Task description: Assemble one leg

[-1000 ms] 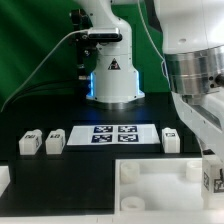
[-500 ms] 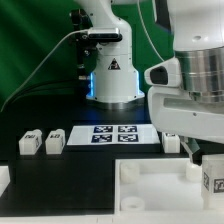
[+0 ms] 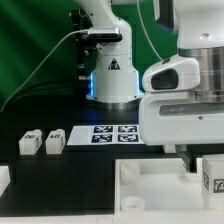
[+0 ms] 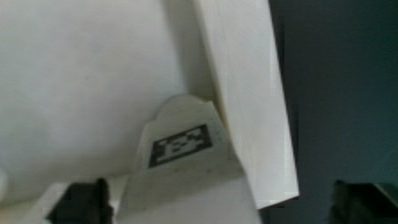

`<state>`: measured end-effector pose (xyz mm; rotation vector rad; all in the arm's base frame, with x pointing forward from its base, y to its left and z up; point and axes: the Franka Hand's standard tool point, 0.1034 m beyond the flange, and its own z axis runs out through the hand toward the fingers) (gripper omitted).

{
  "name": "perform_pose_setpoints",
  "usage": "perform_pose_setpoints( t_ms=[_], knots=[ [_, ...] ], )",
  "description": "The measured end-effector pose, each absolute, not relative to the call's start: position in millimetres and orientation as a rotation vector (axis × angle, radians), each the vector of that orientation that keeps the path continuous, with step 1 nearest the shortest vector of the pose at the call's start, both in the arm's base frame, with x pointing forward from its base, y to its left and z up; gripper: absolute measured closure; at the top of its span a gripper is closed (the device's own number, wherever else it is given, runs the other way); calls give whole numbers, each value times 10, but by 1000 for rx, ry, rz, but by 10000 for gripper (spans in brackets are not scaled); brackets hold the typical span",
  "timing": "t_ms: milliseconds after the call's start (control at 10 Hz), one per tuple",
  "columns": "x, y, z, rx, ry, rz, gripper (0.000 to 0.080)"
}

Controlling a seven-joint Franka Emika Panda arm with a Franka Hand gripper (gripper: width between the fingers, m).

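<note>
One leg (image 3: pixel 213 176), a small white post with a tag sticker, stands at the tray's (image 3: pixel 150 186) corner on the exterior view's right. My gripper (image 3: pixel 202 164) hangs right over it. In the wrist view the leg (image 4: pixel 178 148) lies between my two dark fingertips (image 4: pixel 82 202), next to the tray's white rim (image 4: pixel 240 90). The gripper (image 4: pixel 222 206) has its jaws wide apart, with a dark gap between the white parts and one finger. Two more legs (image 3: pixel 30 143) (image 3: pixel 54 142) stand on the black table at the exterior view's left.
The marker board (image 3: pixel 112 134) lies flat behind the tray. The arm's base (image 3: pixel 112 75) stands at the back with a cable beside it. A white part's edge (image 3: pixel 3 179) shows at the exterior view's lower left. My arm's bulky wrist hides the table behind the tray's right side.
My wrist has turned, now hiding the leg that stood right of the marker board. The leg at the tray corner has stayed in place.
</note>
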<state>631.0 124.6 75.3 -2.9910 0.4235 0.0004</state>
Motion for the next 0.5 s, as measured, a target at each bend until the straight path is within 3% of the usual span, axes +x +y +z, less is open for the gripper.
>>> perform_pose_setpoints(
  t_ms=[100, 200, 300, 500],
  knots=[
    [6308, 1244, 751, -2983, 477, 4, 270],
    [6301, 1211, 743, -2988, 476, 8, 410],
    [6292, 1185, 741, -2984, 528, 16, 486],
    [6285, 1134, 739, -2955, 720, 27, 486]
  ],
)
